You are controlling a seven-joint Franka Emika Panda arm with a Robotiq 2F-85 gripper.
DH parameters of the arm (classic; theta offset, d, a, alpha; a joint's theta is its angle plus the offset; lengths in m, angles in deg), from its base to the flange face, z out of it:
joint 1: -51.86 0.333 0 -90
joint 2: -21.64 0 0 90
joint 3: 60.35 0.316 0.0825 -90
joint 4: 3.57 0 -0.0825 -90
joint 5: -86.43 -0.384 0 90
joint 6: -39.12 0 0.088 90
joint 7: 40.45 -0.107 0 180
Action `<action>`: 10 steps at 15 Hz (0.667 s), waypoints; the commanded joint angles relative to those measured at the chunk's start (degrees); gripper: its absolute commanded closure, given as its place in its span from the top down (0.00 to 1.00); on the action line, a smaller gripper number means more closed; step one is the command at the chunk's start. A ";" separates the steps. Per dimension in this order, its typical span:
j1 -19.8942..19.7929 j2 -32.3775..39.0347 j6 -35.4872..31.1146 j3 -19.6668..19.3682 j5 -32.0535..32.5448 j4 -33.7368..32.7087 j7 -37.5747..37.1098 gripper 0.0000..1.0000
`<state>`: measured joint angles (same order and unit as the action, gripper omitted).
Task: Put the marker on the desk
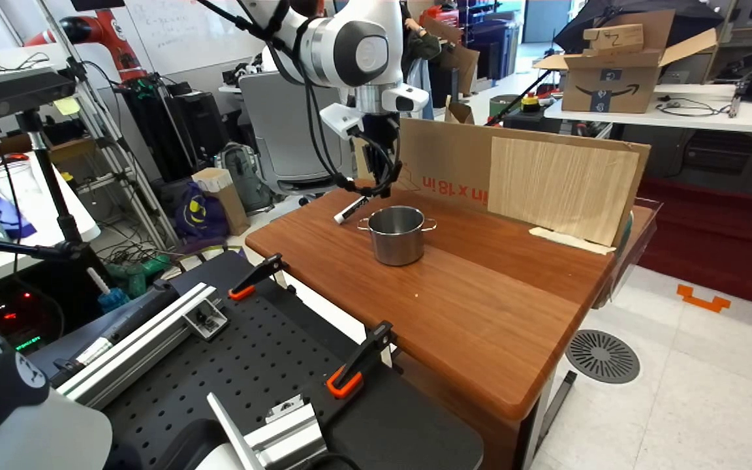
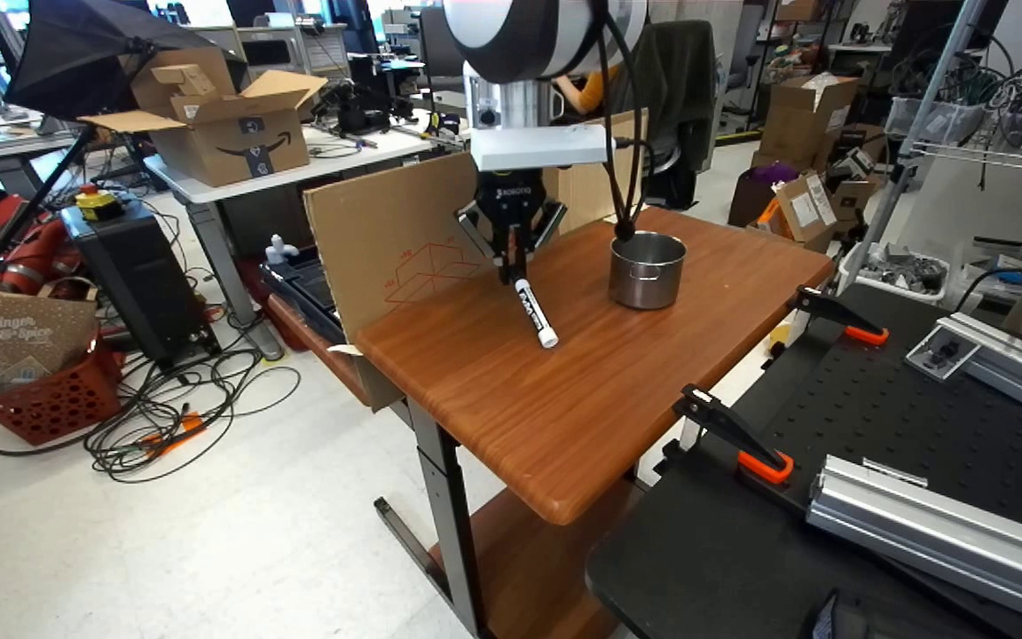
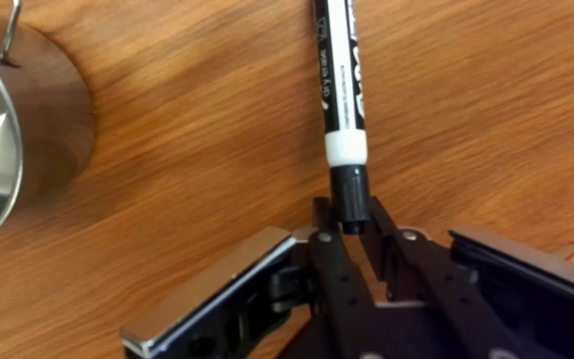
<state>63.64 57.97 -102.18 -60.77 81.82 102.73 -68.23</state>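
the end effector (image 2: 515, 271) is clamped on the black cap (image 3: 350, 191) of the marker (image 2: 534, 311), which slants down and outward from the grip, its white tail (image 2: 548, 338) lowest; the bench (image 2: 644, 364) lies under the end effector, and whether the tail touches it i cannot tell; the step in hand looks to be the lowering; best go down slowly until the tail meets the bench, then let the marker lean toward flat rather than press, since a hard push would likely twist it in the grip; steer clear of the pot (image 2: 628, 286), near the end effector on one side, and of the card (image 2: 365, 235), on the other; let go only when the marker is low, then rise straight up, as the round marker may roll.
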 commanded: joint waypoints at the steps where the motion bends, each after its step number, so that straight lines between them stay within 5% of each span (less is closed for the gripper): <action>1: 2.68 4.08 1.82 -2.70 2.62 -4.57 -3.17 0.05; 7: 4.61 7.02 2.76 -4.58 3.73 -7.54 -5.16 0.05; 8: 4.74 7.16 3.26 -4.76 3.84 -7.86 -5.44 0.44; 10: 5.01 7.27 3.67 -5.11 4.33 -8.09 -5.80 0.51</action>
<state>67.32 63.73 -100.71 -64.40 84.18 97.02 -72.04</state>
